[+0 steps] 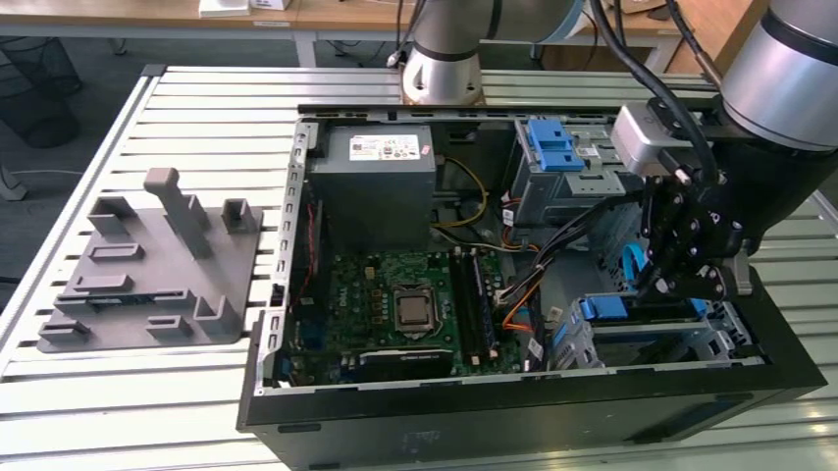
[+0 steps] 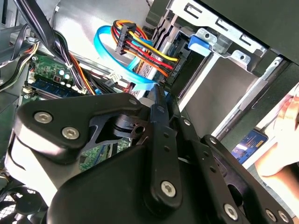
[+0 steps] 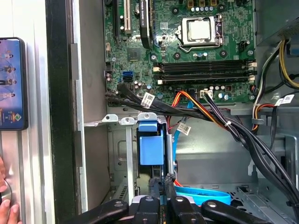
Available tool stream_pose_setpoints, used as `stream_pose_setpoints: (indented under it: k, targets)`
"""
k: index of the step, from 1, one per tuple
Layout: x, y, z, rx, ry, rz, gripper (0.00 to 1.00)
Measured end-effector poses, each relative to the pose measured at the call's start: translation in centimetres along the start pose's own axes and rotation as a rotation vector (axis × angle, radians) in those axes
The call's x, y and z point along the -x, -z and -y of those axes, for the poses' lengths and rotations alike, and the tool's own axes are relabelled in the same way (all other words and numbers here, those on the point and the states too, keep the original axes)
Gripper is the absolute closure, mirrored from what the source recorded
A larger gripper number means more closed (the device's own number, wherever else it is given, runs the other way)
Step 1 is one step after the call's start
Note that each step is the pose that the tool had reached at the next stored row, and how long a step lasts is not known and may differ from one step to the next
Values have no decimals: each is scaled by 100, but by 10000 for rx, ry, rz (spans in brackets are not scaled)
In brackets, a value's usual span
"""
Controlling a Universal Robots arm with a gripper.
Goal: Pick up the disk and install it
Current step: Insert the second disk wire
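The install step is judged in hand: the disk (image 1: 645, 312) is seated in the drive cage (image 1: 713, 343) at the case's four o'clock corner, with the gripper (image 1: 690, 285) fingers (image 3: 155, 189) clenched together above it, so only final seating appears needed.

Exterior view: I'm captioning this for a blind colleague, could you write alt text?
A robot arm's hand reaches down into an open computer case on a slatted table, just above a blue-railed drive bay near the motherboard. A grey fixture sits at the exterior view's left.
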State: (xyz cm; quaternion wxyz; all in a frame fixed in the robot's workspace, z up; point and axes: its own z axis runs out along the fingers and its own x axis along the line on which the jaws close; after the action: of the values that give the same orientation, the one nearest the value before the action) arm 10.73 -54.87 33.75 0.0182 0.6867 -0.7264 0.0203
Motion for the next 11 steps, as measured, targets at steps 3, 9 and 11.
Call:
stream_pose_setpoints:
  k: [3,9,11]
  targets:
    - [-6,-6,0,1,0,34,84]
    - [-16,-13,1,2,0,33,84]
    - [-20,-17,1,2,0,33,84]
